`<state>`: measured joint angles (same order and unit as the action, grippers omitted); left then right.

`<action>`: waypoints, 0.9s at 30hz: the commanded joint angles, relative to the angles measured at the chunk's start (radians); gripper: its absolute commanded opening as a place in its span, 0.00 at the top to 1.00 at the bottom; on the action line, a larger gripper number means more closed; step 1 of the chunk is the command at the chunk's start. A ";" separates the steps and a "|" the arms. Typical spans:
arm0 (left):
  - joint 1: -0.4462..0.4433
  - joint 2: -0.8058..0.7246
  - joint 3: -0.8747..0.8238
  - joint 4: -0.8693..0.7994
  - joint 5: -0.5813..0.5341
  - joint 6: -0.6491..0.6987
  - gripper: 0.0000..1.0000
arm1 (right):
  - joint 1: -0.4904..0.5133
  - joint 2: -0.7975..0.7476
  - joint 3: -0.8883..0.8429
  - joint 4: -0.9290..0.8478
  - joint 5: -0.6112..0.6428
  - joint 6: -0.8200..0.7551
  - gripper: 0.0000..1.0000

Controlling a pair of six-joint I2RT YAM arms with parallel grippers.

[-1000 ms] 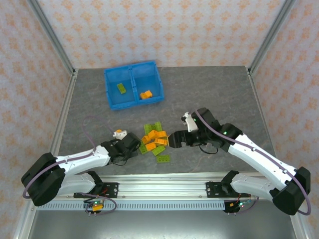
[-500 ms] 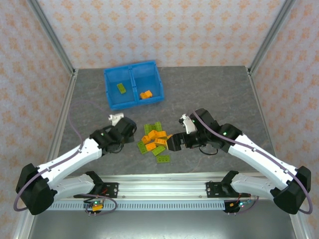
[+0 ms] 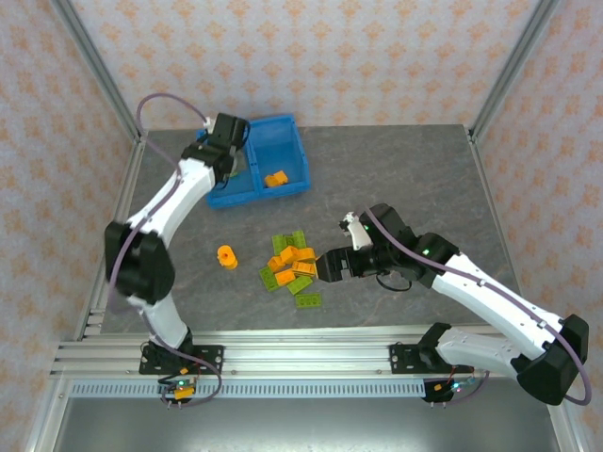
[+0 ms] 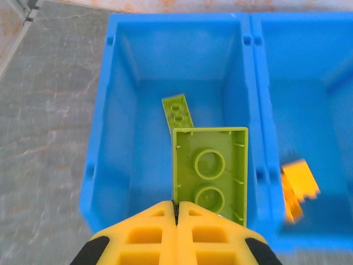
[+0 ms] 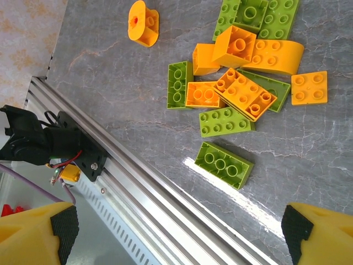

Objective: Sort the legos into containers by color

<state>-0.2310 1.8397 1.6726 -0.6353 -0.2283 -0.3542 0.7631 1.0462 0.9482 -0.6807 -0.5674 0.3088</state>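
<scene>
The grey table (image 3: 405, 169) lies before me, and at its far left sits the blue tray (image 3: 283, 121), two square bins parted by a middle wall. My left arm reaches far out to it, and my left gripper (image 4: 176, 207) hangs over the left compartment (image 4: 138, 110) with its yellow fingers pressed together on the near edge of a lime green brick (image 4: 210, 174) — its hollow underside faces my wrist camera, close to the divider. My right gripper (image 3: 327, 266) hovers high near the table's middle, jaws spread wide with nothing between them, just right of the pile of legos (image 3: 292, 268). That pile is a loose mix of orange and lime green bricks, some leaning on each other. One green brick (image 5: 224, 164) lies apart from it on the side toward the aluminium rail (image 5: 138, 182). The round orange piece (image 3: 227, 256) stands alone, left of the pile. In the tray, a thin green plate (image 4: 177, 110) lies on the floor of the left compartment, and an orange brick (image 4: 298, 185) sits in the right compartment (image 4: 309, 83) — blurred in my wrist view.
</scene>
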 commanded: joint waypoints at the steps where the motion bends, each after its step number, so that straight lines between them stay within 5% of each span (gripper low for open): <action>1: 0.047 0.168 0.158 -0.035 0.039 0.079 1.00 | 0.004 -0.015 0.023 0.007 0.025 -0.022 0.04; 9: 0.116 0.449 0.466 -0.100 0.119 0.031 1.00 | 0.004 -0.009 0.021 0.003 0.038 -0.033 0.04; 12: 0.117 0.477 0.504 -0.111 0.124 0.036 0.77 | 0.003 -0.007 0.020 0.005 0.040 -0.033 0.04; 15: 0.117 0.458 0.503 -0.109 0.135 0.038 0.68 | 0.004 -0.006 0.018 0.016 0.043 -0.022 0.03; 21: 0.111 0.306 0.407 -0.103 0.185 -0.019 0.66 | 0.004 -0.007 0.029 0.014 0.065 0.012 0.04; 27: 0.036 -0.140 -0.004 0.047 0.231 -0.149 0.66 | 0.003 -0.020 0.047 0.012 0.118 0.055 0.04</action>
<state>-0.1421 1.9182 1.7718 -0.6662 -0.0219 -0.4198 0.7631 1.0462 0.9493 -0.6807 -0.5034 0.3309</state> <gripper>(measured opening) 0.339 0.965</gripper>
